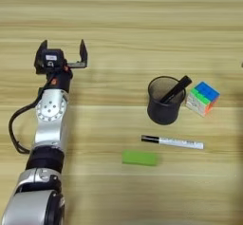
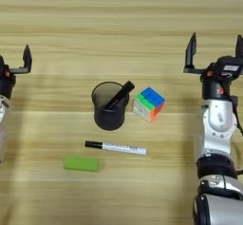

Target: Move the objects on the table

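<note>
A slim white marker pen (image 1: 173, 142) with a black cap lies flat on the light-wood table (image 1: 123, 24), cap end pointing left. Just below it, to the left, rests a small flat green block (image 1: 139, 158). My left gripper (image 1: 63, 52) stands open over bare wood at the far left, well away from both. At the far right, my right gripper (image 2: 214, 52) is open too, its two black fingers pointing away from me. Neither one holds anything.
A black mesh cup (image 1: 164, 107) with a dark pen (image 1: 175, 89) leaning in it stands just above the marker. A multicoloured puzzle cube (image 1: 202, 98) sits right of the cup.
</note>
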### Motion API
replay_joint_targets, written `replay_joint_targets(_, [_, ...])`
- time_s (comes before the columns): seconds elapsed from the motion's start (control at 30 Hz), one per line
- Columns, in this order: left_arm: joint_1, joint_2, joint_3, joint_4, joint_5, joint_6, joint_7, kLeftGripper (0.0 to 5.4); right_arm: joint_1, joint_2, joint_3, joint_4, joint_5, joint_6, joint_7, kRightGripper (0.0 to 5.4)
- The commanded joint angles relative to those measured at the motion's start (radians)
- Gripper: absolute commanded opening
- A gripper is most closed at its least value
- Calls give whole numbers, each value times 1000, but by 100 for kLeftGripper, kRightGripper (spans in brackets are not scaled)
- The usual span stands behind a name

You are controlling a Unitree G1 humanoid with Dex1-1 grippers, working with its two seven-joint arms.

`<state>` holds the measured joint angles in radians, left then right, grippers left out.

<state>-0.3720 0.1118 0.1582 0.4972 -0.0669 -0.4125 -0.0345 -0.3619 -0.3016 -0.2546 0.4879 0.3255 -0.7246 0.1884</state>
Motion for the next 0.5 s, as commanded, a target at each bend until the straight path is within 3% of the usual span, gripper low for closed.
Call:
replay_joint_targets(0.03, [22, -9, -11, -52, 6, 34, 10, 540, 64, -59, 29, -313, 173, 198, 139, 539])
replay_joint_targets(0.17, [30, -14, -17, -69, 13, 37, 16, 540, 129, -145, 43, -504, 289, 390, 277, 539])
replay_joint_targets(0.23, [30, -17, -20, -71, 15, 38, 18, 540, 179, -224, 60, -605, 324, 483, 380, 539])
replay_joint_targets(0.33, [31, -23, -27, -74, 22, 35, 23, 540, 257, -324, 87, -718, 337, 553, 554, 539])
replay_joint_targets(0.5, [31, -27, -32, -70, 32, 33, 29, 540, 337, -445, 131, -776, 357, 675, 791, 539])
